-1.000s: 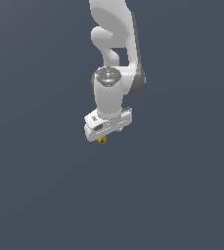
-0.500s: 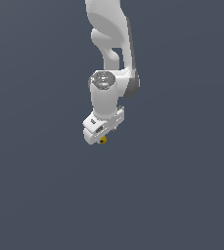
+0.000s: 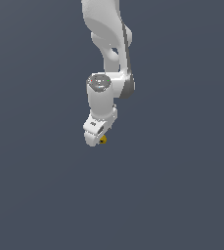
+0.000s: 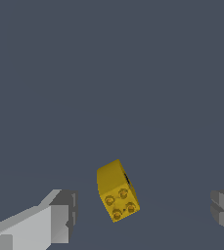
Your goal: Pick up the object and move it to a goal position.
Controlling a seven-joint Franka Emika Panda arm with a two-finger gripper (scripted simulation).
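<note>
Gripper [image 4: 143, 215] open wide, with the little yellow block [image 4: 117, 190] between its fingers.

White fingers [image 4: 59, 215] sit well apart on each side of the block and do not touch it. It lies tilted on the flat gray floor [image 4: 108, 73], showing four small bumps on one face. I think this is the reaching step, just before the grab. Next the fingers need to line up with the block's flat sides, then squeeze shut on it. From the outside camera, the block [image 3: 102, 140] is only a tiny dot peeking out under the arm [image 3: 108, 49]. No goal spot shows anywhere. One finger is cut off at the picture's edge.
</note>
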